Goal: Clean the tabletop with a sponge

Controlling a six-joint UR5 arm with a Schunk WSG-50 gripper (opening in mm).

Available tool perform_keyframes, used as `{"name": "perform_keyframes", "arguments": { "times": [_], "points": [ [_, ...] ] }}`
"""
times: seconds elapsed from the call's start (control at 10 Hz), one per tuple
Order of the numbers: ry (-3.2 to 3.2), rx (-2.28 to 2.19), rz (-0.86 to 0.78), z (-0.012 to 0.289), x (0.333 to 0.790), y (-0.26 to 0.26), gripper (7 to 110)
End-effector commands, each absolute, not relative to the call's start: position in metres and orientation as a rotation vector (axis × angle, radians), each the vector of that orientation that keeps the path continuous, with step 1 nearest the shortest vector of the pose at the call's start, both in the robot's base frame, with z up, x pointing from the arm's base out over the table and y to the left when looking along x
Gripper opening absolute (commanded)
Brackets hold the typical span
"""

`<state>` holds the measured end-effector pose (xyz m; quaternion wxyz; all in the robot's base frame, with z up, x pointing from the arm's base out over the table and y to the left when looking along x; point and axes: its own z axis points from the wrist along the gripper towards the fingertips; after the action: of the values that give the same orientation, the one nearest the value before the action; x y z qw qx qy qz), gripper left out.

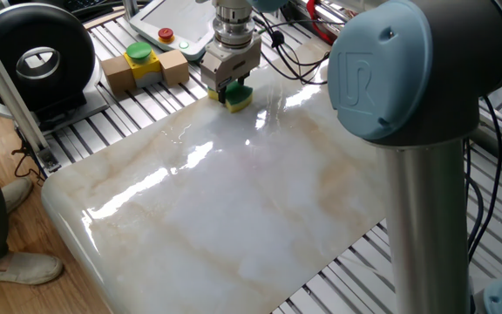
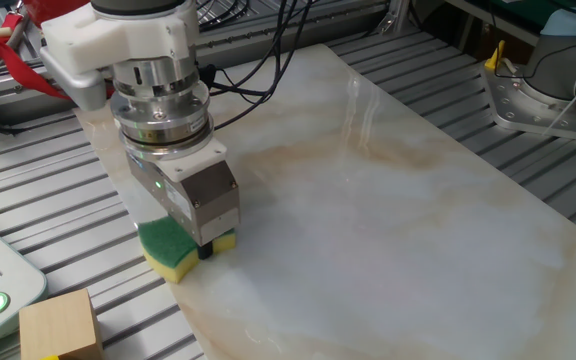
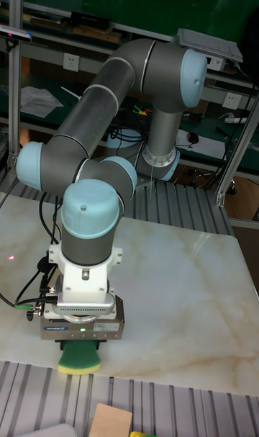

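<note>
Sponge: the sponge [image 2: 175, 248], green layer over yellow foam, sits at the lower left of the other fixed view, on the edge of the tabletop [image 2: 398, 220]; in one fixed view it [image 1: 238, 98] lies at the slab's far edge, upper centre of the frame.
Gripper: the gripper [image 2: 204, 246] points straight down and is clamped on the sponge; its body covers much of the block, but a dark fingertip shows on each side of the sponge.
Gripper in tall view: the gripper [image 3: 80, 345] is mostly hidden by its own housing; only the dark fingertips, the sponge's [image 3: 79, 359] green face and a thin yellow strip peek out below it, lower left.
Tabletop: glossy white slab with beige veins; in one fixed view its [image 1: 234, 209] right part is cut off behind the arm's large blue-capped joint [image 1: 399, 70].
Wooden blocks: blocks [image 1: 146, 70] with a yellow-and-green button stand upper left, well apart from the sponge.
Glare: bright reflections on the slab make the surface hard to judge for dirt or wetness.
</note>
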<state>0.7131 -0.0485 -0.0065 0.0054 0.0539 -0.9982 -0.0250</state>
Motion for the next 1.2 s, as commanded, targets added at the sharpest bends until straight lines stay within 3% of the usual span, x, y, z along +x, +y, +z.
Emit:
{"name": "perform_keyframes", "arguments": {
  "times": [0.0, 0.4, 1.1],
  "points": [
    [-3.161, 0.236, -0.073, -0.005, 0.723, -0.050, 7],
    [-3.173, 0.341, 0.003, -0.005, 0.729, -0.061, 7],
    [-3.192, 0.336, -0.012, -0.004, 0.734, -0.058, 7]
  ]
}}
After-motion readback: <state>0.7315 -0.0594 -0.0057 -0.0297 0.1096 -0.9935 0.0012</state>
